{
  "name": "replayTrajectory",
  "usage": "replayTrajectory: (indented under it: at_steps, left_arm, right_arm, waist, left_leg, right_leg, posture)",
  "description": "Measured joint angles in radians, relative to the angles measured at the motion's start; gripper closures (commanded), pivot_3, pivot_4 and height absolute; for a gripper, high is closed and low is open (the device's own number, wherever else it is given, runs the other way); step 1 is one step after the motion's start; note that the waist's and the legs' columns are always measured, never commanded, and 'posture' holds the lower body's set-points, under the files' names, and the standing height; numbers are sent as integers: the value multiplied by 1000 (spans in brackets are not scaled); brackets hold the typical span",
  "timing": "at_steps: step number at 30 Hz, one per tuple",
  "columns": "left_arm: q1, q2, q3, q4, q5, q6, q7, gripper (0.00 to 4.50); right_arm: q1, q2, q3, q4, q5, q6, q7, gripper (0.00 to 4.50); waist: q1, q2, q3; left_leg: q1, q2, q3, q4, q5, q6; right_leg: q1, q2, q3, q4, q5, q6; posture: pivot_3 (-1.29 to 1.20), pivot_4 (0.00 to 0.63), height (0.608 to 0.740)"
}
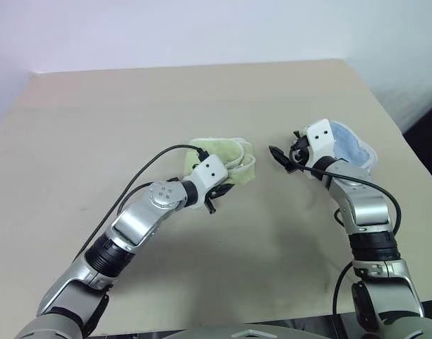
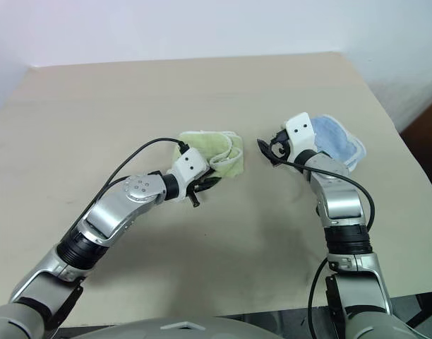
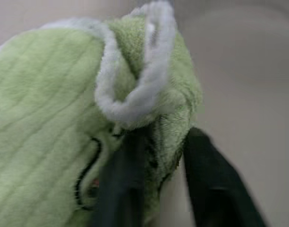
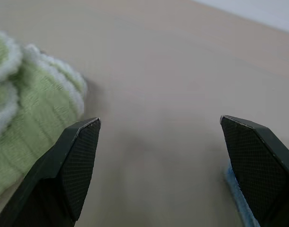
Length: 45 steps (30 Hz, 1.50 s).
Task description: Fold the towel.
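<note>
The light yellow-green towel point(image 1: 226, 159) lies bunched in a folded bundle at the middle of the table, its white edging curled on top point(image 3: 149, 56). My left gripper point(image 1: 219, 196) sits at the towel's near edge. Its two black fingers point(image 3: 215, 189) stand apart, with a fold of the towel reaching into the gap between them. A dark embroidered mark point(image 3: 88, 170) shows beside one finger. My right gripper point(image 1: 283, 152) hovers just right of the towel, pointing at it, open wide point(image 4: 161, 127) with nothing between its fingers.
A light blue folded towel point(image 1: 354, 148) lies on the table behind my right wrist. The beige table point(image 1: 131, 106) ends in a far edge against a pale wall and drops off at the right side. A black cable runs along my left forearm.
</note>
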State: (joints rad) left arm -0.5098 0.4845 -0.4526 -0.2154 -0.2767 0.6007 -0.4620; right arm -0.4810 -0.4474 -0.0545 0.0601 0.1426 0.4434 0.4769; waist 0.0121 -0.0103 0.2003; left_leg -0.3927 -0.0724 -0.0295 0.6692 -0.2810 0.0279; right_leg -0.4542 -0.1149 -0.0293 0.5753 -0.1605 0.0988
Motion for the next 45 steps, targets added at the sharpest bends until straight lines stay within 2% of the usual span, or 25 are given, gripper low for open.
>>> replayTrajectory:
  at_steps: [1, 6, 7, 11, 15, 19, 21, 25, 28, 32, 37, 40, 43, 45]
  left_arm:
    - [5, -12, 20, 0, 0, 0, -7, 1725]
    - [45, -59, 115, -25, -42, 14, -28, 150]
    - [60, -64, 136, -40, -54, 20, -32, 30]
    - [127, -87, 266, -124, -154, 32, -48, 30]
    - [148, -102, 427, -173, -235, 51, -15, 0]
    - [154, -71, 510, -142, -207, 39, 29, 1233]
    - [145, -49, 490, -99, -148, 6, 29, 1967]
    - [96, -71, 426, -16, -75, -53, 24, 3385]
    - [74, -75, 391, 19, -42, -85, 0, 4394]
    - [52, -96, 326, 77, 5, -109, -32, 4483]
    - [68, -96, 241, 172, 89, -112, -45, 4483]
    - [53, -123, 215, 224, 143, -127, -23, 4483]
    - [50, -144, 217, 242, 157, -135, -14, 4483]
    - [67, -177, 273, 234, 118, -135, -14, 4483]
  right_arm:
    - [3, -2, 0, 0, 0, 2, 0, 204]
    - [1, -4, 0, -1, 0, 3, 2, 204]
    - [0, -5, 1, -1, 0, 3, 3, 204]
    - [-10, -7, 1, -1, 1, 3, 17, 204]
    - [-14, -5, 4, -19, 15, 3, 39, 1042]
    - [-17, 20, 19, -53, 37, 5, 60, 2412]
    - [-51, 58, 44, -58, 49, 9, 71, 3155]
    - [-138, 121, 101, -60, 60, 8, 85, 4500]
    - [-156, 139, 117, -57, 62, 12, 93, 4500]
    - [-151, 179, 163, -32, 74, 67, 111, 4500]
    - [-74, 204, 205, 82, 52, 94, 97, 4500]
    - [-84, 210, 217, 124, 26, 65, 97, 4500]
    - [-85, 211, 223, 141, 12, 40, 96, 4500]
    - [-83, 209, 222, 135, 9, 27, 97, 4500]
  waist:
    - [-1, 0, 0]
    - [-1, 0, 0]
    - [-1, 0, 0]
    - [-1, 0, 0]
    - [0, 0, 0]
    - [-2, 0, 0]
    - [-4, 0, 0]
    - [1, 0, 0]
    - [1, 0, 0]
    - [-2, 0, 0]
    - [-3, 0, 0]
    - [-3, -1, -2]
    - [-2, -1, -2]
    - [-5, -1, -2]
  left_leg:
    - [0, 0, 0, 0, 0, 0]
    - [0, 0, 0, 0, 0, 0]
    - [0, 0, 0, 0, 0, 0]
    - [0, 0, 0, 0, 0, -1]
    - [1, 0, 0, 0, 1, -1]
    - [2, 0, 0, 0, 1, -1]
    - [2, 0, 0, 0, 2, -2]
    - [2, 0, -1, 0, 2, -3]
    - [2, -1, -1, 0, 2, -3]
    - [2, -1, -1, -2, 2, -3]
    - [2, -1, 0, -2, 2, -3]
    - [6, 0, -1, -2, 2, -3]
    - [16, 0, -1, -2, 2, -4]
    - [17, 1, -1, -2, 1, -4]
  right_leg:
    - [0, 0, 0, 0, 0, 0]
    - [0, 0, 0, 1, 0, 0]
    - [0, 0, 0, 0, 0, 0]
    - [0, 0, 0, 1, 0, 0]
    - [0, 0, 0, 1, 0, 0]
    - [0, 1, 0, 2, 0, 0]
    - [0, 1, 0, 3, 0, 0]
    - [0, 1, 0, 3, 0, 0]
    - [0, 0, 0, 3, 0, 0]
    - [-2, 0, 0, 4, 0, 0]
    - [-2, 0, 0, 5, 1, -1]
    - [3, 1, 0, 5, 1, -1]
    - [14, 1, -1, 3, 0, 0]
    - [14, 0, 0, 2, -2, 3]
  posture:
    - [0, 150, 731]
    - [0, 150, 731]
    - [0, 150, 731]
    - [0, 150, 731]
    - [0, 150, 731]
    - [0, 150, 731]
    - [0, 150, 731]
    - [0, 150, 731]
    - [0, 150, 731]
    - [0, 150, 731]
    - [0, 150, 731]
    - [0, 150, 731]
    - [0, 150, 731]
    - [0, 150, 731]
